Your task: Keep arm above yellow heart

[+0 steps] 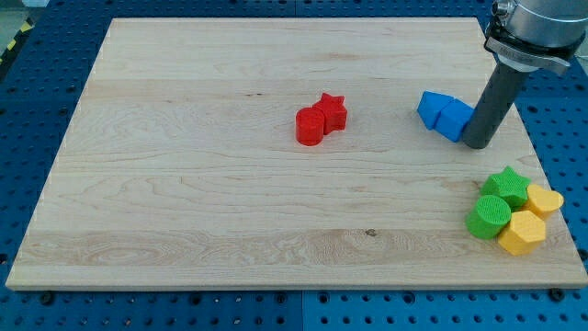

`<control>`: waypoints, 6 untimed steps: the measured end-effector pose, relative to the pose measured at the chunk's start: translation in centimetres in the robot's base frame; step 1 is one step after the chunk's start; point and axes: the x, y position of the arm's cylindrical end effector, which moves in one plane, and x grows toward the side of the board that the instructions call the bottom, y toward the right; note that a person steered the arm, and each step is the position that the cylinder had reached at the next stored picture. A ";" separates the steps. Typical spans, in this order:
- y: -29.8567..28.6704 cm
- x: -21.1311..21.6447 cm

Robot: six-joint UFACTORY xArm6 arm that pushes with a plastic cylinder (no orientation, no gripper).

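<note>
My tip [477, 144], a dark rod with no jaws, touches the blue blocks [446, 115] at far right, well apart from the yellow heart-shaped block [545, 199] at near right on the wooden board [184, 184].

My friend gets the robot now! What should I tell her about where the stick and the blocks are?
My tip is down on the board, touching the right side of the two blue blocks.
The yellow heart sits near the view's bottom right, clustered with a yellow hexagon, a green star and a green cylinder.
Red cylinder and red star sit mid-board.
Left to do: bring the tip just above the heart.
</note>
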 end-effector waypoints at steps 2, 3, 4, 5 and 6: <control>0.1 -0.7; 0.0 -2.1; 0.0 -2.1; 2.6 0.7; 5.4 2.1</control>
